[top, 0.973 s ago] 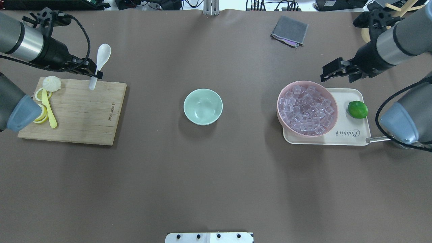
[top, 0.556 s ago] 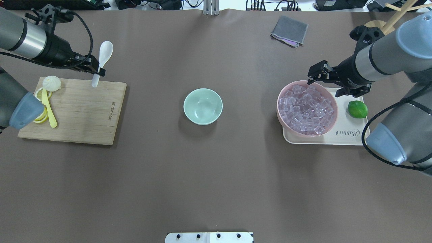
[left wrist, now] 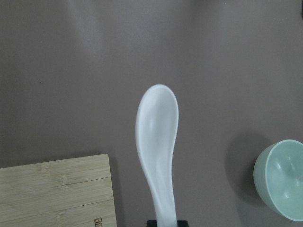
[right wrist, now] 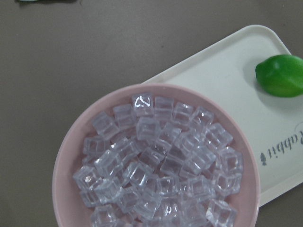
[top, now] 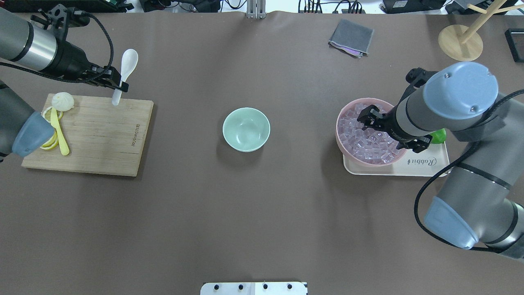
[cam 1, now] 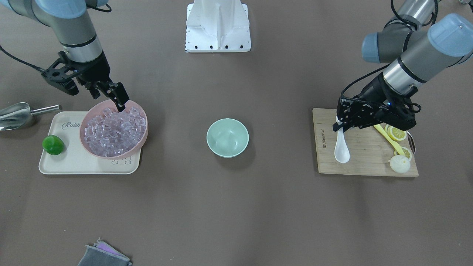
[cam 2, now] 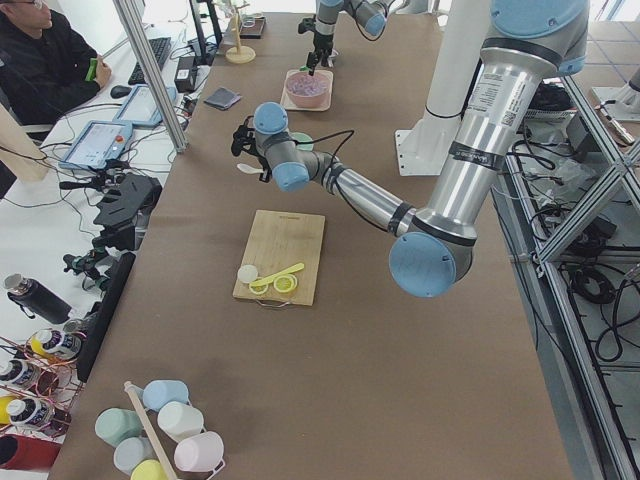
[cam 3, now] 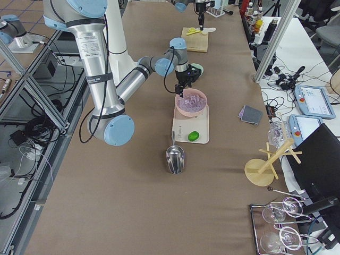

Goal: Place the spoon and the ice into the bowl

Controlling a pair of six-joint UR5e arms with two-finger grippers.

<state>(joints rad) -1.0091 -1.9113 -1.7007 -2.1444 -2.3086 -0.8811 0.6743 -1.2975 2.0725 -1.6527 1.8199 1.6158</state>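
Observation:
The white spoon (top: 129, 61) hangs by its handle from my left gripper (top: 118, 85), which is shut on it above the far edge of the cutting board (top: 94, 139). It also shows in the front view (cam 1: 342, 147) and the left wrist view (left wrist: 158, 142). The empty mint-green bowl (top: 246, 129) sits at the table's middle, well to the right of the spoon. The ice (top: 368, 141) is a heap of clear cubes filling the pink bowl (top: 339, 137). My right gripper (top: 368, 119) is open and empty just over that bowl's far side, fingertips near the cubes (right wrist: 156, 165).
The pink bowl stands on a cream tray (top: 425, 166) with a green lime (top: 440, 134). A steel scoop (cam 1: 14, 114) lies beside the tray. Lemon slices and a long yellow utensil (top: 61, 135) lie on the cutting board. A grey cloth (top: 351, 37) lies at the back.
My right arm has swung from behind the tray forward and down over the pink bowl. My left gripper has held the spoon almost still.

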